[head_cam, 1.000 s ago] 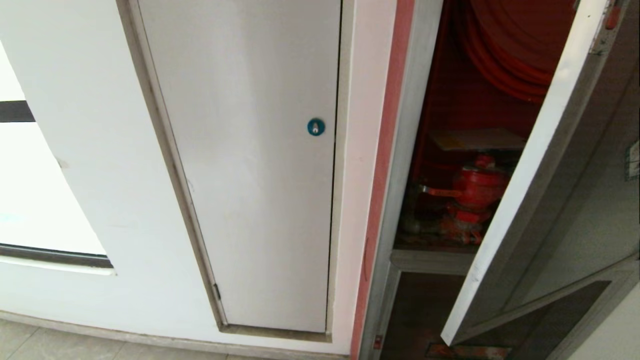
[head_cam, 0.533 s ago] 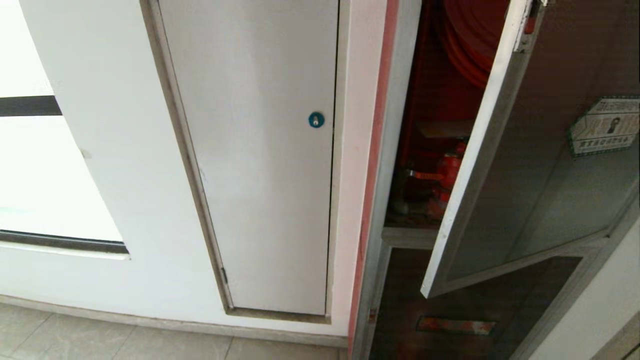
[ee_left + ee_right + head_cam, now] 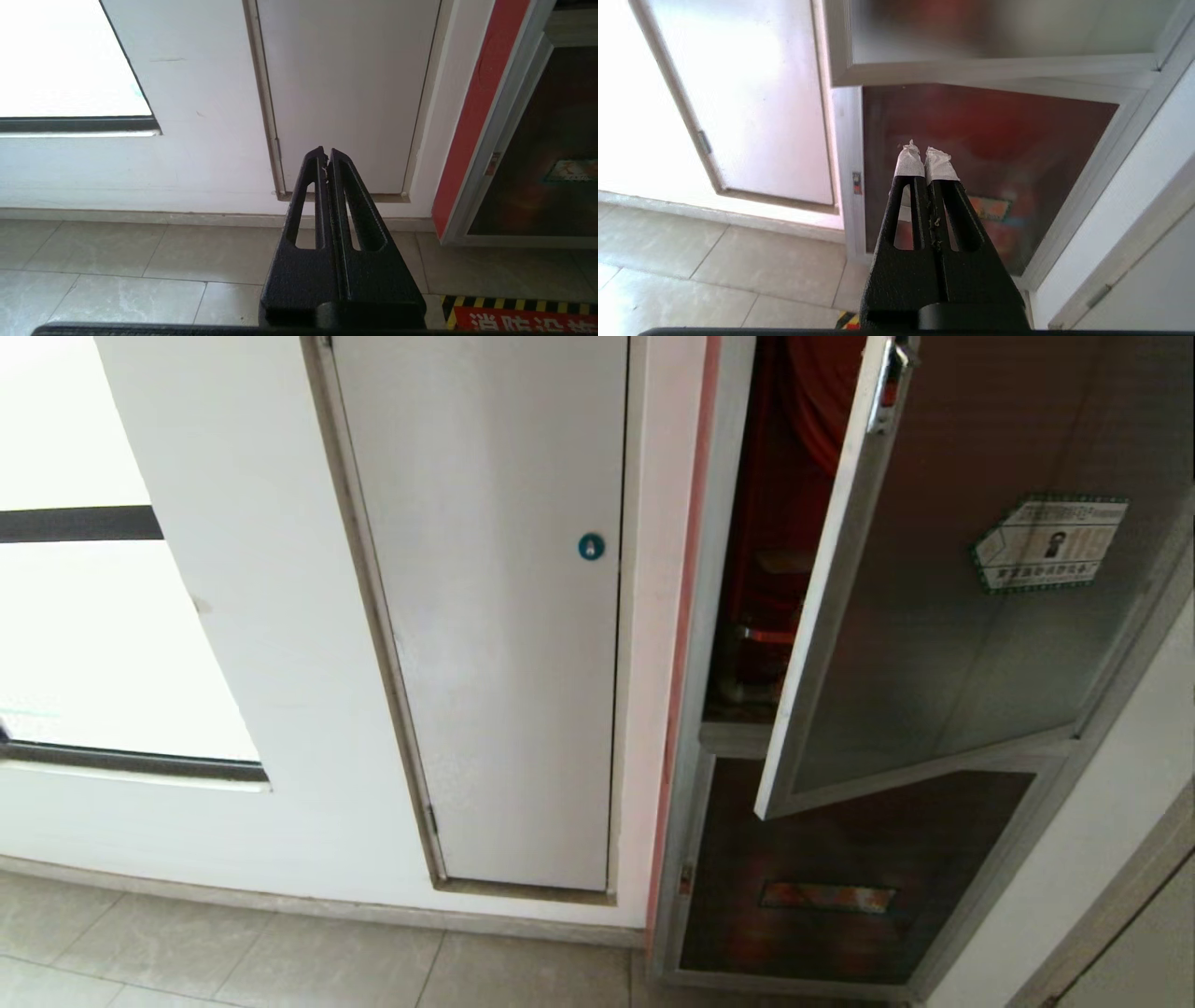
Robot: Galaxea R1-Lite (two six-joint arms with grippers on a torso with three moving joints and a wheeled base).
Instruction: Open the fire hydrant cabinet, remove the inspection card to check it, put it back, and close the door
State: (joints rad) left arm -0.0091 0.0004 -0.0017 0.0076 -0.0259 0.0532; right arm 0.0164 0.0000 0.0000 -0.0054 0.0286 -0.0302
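The fire hydrant cabinet stands on the right, silver-framed with a red inside. Its door, dark glass in a silver frame with a red-and-metal latch at its free edge, hangs partly open. Through the narrow gap a pale sliver of the inspection card lies above the red valve. Neither arm is in the head view. My left gripper is shut and empty, low before the white wall. My right gripper, with taped tips, is shut and empty, below the door's bottom rail.
Left of the cabinet is a white panel door with a blue round lock. A smaller dark-glass door sits under the open one. A window is at far left. Grey floor tiles and a yellow-black floor marking lie below.
The whole head view has shifted and more floor shows. The gap between door and frame looks narrower now, and the door's front face with its sticker has come into view.
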